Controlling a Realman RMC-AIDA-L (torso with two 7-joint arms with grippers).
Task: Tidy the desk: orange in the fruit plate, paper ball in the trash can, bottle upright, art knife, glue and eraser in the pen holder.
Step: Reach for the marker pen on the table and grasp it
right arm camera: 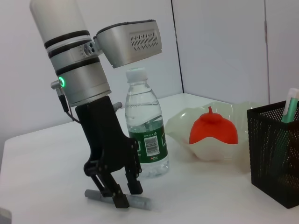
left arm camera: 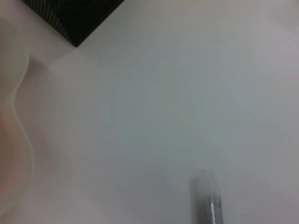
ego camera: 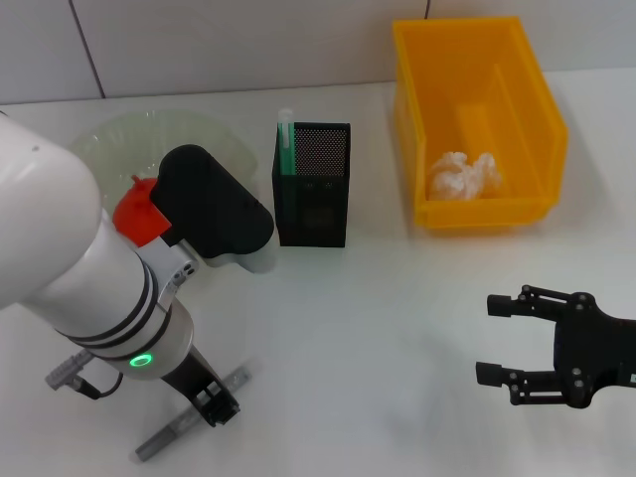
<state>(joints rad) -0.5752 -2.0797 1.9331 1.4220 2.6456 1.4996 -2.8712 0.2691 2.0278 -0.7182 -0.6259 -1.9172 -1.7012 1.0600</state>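
Observation:
My left gripper [ego camera: 216, 404] is down at the table near the front left, its fingers closed around the grey art knife [ego camera: 184, 425], which lies flat; both also show in the right wrist view, gripper [right arm camera: 126, 193] and knife [right arm camera: 140, 202]. The orange [ego camera: 136, 211] sits in the fruit plate [ego camera: 114, 139]. The bottle [right arm camera: 145, 133] stands upright beside the plate. The paper ball [ego camera: 463, 176] lies in the trash can [ego camera: 517, 70]. The pen holder [ego camera: 314, 189] holds a green glue stick [ego camera: 286, 141]. The eraser is out of view. My right gripper [ego camera: 517, 341] is open and empty at the front right.
My white left arm [ego camera: 70, 258] covers much of the table's left side and hides most of the bottle in the head view. The left wrist view shows a pen holder corner [left arm camera: 74, 18], the plate's rim [left arm camera: 21, 116] and the knife's end [left arm camera: 208, 200].

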